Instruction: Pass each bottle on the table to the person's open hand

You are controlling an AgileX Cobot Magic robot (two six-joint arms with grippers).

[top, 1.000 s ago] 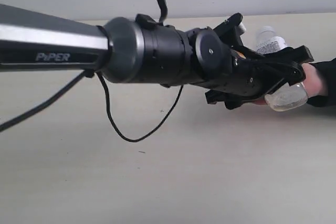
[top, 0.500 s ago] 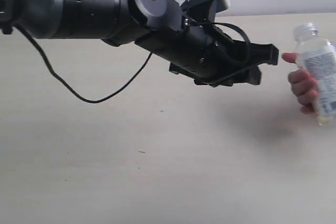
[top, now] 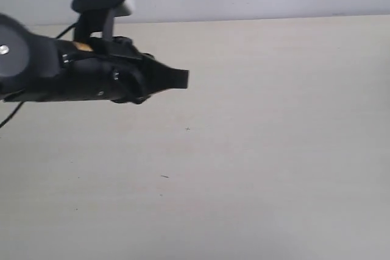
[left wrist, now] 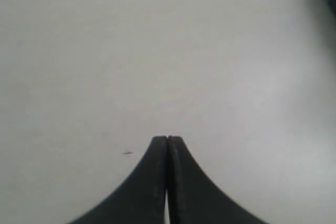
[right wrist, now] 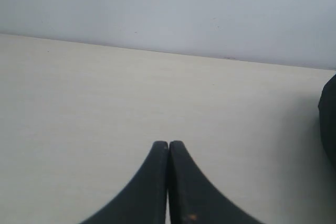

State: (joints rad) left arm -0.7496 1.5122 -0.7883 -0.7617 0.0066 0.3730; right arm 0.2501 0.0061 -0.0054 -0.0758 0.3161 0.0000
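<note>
Since no bottle shows in any view, the step in hand is judged to be either a gap between handovers or the end of the task.

1. Left gripper: it hangs above the table on the left of the exterior view. Its jaws are pressed fully together with nothing between them.
2. Right gripper: its jaws are likewise pressed together and empty. It sits well above the table and faces the pale wall.
3. Bottles: none is visible on the table area that the three views cover. Whether any stands outside that area cannot be told.
4. Person's open hand: not in view.
5. Table surface: only a few tiny dark specks are visible.

Next move, as a judgement: if a bottle remains outside the views, one arm must first be brought over it. The jaws must then be spread wide enough to take the bottle's body before descent. The hand must be in place, palm open, before any release. If no bottle remains, no further pick is required.
</note>
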